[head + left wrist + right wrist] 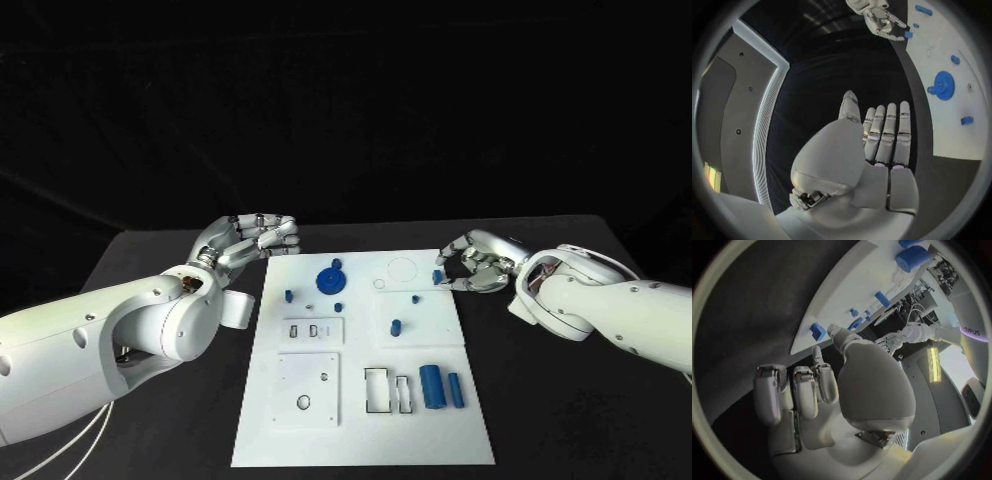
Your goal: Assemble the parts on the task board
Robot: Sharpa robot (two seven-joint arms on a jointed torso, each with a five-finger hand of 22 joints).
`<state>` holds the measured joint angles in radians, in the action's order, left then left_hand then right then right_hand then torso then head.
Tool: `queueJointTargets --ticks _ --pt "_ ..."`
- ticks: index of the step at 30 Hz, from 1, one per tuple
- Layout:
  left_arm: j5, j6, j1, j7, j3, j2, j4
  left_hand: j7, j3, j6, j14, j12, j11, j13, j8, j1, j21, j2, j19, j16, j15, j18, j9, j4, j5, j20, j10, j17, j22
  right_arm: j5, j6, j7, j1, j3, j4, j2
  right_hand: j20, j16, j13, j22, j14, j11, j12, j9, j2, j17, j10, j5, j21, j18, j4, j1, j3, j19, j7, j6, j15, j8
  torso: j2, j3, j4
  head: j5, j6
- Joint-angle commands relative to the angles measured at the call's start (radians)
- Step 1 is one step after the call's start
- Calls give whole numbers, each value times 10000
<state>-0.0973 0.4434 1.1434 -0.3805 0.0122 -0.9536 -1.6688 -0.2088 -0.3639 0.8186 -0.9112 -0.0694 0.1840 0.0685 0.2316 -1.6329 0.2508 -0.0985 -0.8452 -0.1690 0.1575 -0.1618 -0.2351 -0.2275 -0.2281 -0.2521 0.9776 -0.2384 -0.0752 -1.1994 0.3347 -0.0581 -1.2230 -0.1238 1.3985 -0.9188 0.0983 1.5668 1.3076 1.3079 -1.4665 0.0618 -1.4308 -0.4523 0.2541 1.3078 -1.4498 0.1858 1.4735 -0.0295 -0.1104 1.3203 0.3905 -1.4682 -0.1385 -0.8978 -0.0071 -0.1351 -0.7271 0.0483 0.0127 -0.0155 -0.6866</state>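
Both hands hover at the far end of the flat white task board (361, 420).

The left hand (245, 240), fingers straight and together, holds nothing beside its far left corner. The right hand (476, 262) pinches a small blue part (437, 277) at its far right edge; most of that part is in view. A blue toothed gear (330, 279) lies on the board between the two hands.

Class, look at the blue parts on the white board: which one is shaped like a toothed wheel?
The blue gear near the board's far edge, on the left hand's side. It is round and toothed; the other blue parts are small pegs or plain cylinders.
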Motion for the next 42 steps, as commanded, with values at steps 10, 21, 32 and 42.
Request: queueJointTargets --ticks 10,21,32,42 --pt "12 -170 8 -141 8 -5 -55 -187 14 -70 85 44 10 -8 -56 -20 -66 -97 23 45 4 -159 -9 52 31 -81 -59 -16 8 -245 112 300 117 -1 -295 315 100 40 1225 1929 -1043 40 -103 35 -184 2630 -79 124 101 14 -39 37 51 -230 -82 -56 79 -93 -11 19 17 17 -60" --pt "12 -173 8 -122 8 -8 -57 -186 -8 -78 92 41 11 -7 -59 -26 -79 -119 27 61 6 -159 -23 74 19 -82 -72 -26 14 -239 94 378 133 -1 -464 445 107 40 1346 2018 -1043 5 -229 75 -350 2630 -200 126 198 42 -18 87 384 -330 -41 -330 58 -217 -8 18 4 29 -81" --pt "12 -164 8 -102 8 -13 -56 -186 -8 -78 92 41 11 -7 -59 -26 -79 -119 27 61 6 -159 -23 74 19 -82 -72 -26 14 -259 92 358 140 -1 -453 466 16 40 1454 2077 -1043 -139 -337 43 -440 2630 -306 -2 254 60 63 63 838 -392 130 -917 -59 -504 -1 19 11 38 -105" --pt "12 -160 9 -89 8 -22 -59 -186 -8 -78 92 41 11 -7 -59 -26 -79 -119 27 61 6 -159 -23 74 19 -82 -72 -26 14 -311 402 303 143 0 -433 484 -186 40 1600 2134 -1043 -398 -469 -157 -734 2630 -441 -110 305 79 246 22 1298 -450 431 -1610 -283 -928 -8 22 10 36 -127"
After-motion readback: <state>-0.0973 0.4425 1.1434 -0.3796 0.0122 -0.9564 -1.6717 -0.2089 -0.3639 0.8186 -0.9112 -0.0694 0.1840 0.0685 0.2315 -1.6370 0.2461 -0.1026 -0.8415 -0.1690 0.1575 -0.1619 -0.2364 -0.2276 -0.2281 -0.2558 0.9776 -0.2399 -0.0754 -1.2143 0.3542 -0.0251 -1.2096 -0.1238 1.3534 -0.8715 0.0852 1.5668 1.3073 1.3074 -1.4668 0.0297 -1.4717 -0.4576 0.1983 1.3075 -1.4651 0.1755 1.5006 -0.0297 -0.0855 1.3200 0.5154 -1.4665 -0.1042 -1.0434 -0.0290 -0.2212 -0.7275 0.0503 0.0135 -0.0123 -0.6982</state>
